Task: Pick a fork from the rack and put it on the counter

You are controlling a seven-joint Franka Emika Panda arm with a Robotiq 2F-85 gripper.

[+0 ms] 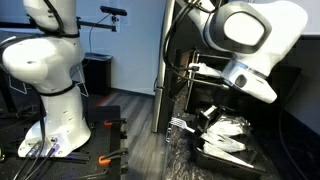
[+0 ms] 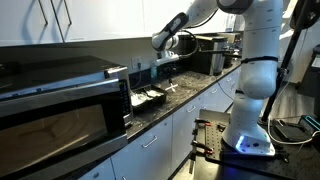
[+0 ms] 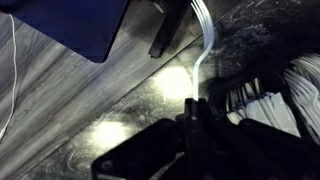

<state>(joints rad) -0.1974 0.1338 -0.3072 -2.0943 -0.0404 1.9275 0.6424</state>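
You are holding the slim white plastic fork (image 3: 204,45), the black gripper (image 3: 195,108) jaws apparently clamped on its handle, over the glossy black speckled surface (image 3: 110,110), left of the shallow black rack (image 1: 222,160). Next, I judge, you should lower it flat and release.

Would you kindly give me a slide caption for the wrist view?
Gripper holding a fork over the speckled counter, cutlery at right.
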